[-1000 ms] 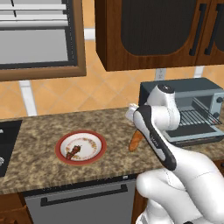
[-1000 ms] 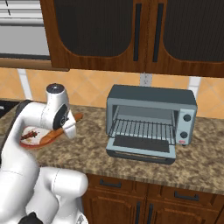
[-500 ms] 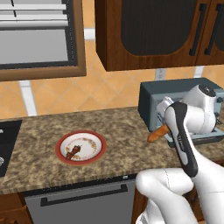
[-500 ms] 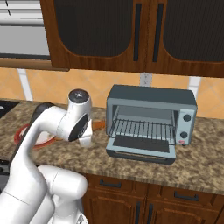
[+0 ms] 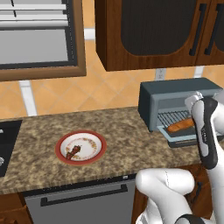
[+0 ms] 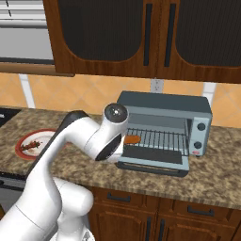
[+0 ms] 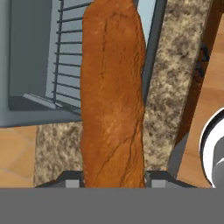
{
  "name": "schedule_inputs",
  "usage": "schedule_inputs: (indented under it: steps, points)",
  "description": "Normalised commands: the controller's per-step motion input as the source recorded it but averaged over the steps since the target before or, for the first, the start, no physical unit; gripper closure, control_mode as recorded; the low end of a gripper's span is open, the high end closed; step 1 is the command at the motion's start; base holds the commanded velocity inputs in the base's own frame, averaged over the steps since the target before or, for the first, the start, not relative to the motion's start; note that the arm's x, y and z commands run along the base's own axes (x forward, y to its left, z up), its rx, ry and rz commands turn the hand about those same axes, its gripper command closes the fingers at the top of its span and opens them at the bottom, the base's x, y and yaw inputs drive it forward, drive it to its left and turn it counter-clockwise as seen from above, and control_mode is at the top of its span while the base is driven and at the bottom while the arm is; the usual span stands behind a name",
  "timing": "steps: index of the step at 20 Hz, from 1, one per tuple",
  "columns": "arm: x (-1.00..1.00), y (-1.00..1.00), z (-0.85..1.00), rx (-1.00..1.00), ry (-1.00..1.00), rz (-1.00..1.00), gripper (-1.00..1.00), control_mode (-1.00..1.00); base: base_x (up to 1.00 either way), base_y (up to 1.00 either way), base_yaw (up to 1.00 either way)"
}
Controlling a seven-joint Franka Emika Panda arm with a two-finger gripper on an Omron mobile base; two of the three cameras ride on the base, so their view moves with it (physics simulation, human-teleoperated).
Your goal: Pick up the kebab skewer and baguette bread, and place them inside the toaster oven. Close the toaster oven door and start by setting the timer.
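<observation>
The orange-brown baguette bread (image 7: pixel 113 92) runs up the hand view, clamped between my dark fingertips (image 7: pixel 72 179) at its lower end. My gripper (image 7: pixel 113 180) is shut on it. The loaf's far end (image 5: pixel 180 125) reaches over the wire rack of the grey-blue toaster oven (image 5: pixel 175 94), just above the lowered toaster oven door (image 5: pixel 188 138). In the right base view the bread (image 6: pixel 132 139) pokes out at the rack's left side, inside the oven (image 6: pixel 164 104) mouth. The kebab skewer (image 5: pixel 73 152) lies on the red-rimmed plate (image 5: pixel 94 142), also the skewer (image 6: pixel 32 146) at far left.
The oven's knobs (image 6: pixel 202 127) sit on its right side. Dark wood cabinets (image 6: pixel 141 37) hang above the speckled counter (image 5: pixel 122 131). A stovetop edge (image 5: pixel 6 135) lies at the far left. A dishwasher front (image 5: pixel 83 201) is under the counter.
My arm has swung right from in front of the oven's left side, carrying the baguette until its far end is over the rack. The skewer and plate have not moved.
</observation>
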Motion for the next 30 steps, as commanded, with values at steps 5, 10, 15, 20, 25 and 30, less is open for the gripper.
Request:
schedule_inputs:
  steps: [5,10,15,20,25,30]
  points:
    - [0.02,-0.52,0.05,0.11,-0.04,-0.18,1.00,-1.00,0.00,0.00,0.00]
    - [0.19,-0.17,-0.03,0.11,-0.01,-0.12,1.00,-1.00,0.00,0.00,0.00]
    - [0.30,-0.16,0.00,0.06,-0.04,-0.05,1.00,-1.00,0.00,0.00,0.00]
    - [0.11,-0.31,-0.07,0.00,-0.08,0.00,1.00,-1.00,0.00,0.00,0.00]
    - [0.13,0.00,-0.04,0.00,-0.10,0.00,1.00,-1.00,0.00,0.00,0.00]
    - [0.21,0.00,-0.02,-0.01,-0.06,0.00,1.00,-1.00,0.00,0.00,0.00]
